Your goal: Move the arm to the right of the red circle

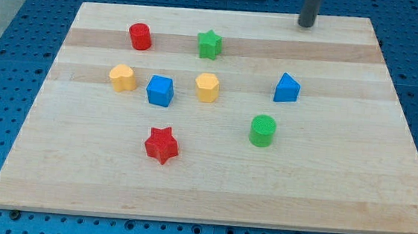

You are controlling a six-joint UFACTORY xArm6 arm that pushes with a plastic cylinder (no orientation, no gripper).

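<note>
The red circle [140, 36] sits near the worktop's [210, 192] top-left corner, just left of the green star [209, 44]. My tip [306, 24], a bare rod end effector with nothing to open or clamp, rests at the top edge toward the right corner, well apart. Judging by that, the task is barely begun: the tip must reach the gap between circle and star

Pretty clearly a robotics lab bench we're at here. Our wooden table [211, 184] sits on a blue perforated base plate [4, 56] with a regular grid of holes, the kind of mounting board we only ever see in labs. On top we've got small plastic test blocks in plain colours, like a red star [162, 145] and a green cylinder [262, 130]. A dark rod comes down at the view's top, my tip [306, 24] at the table's far edge.
</note>
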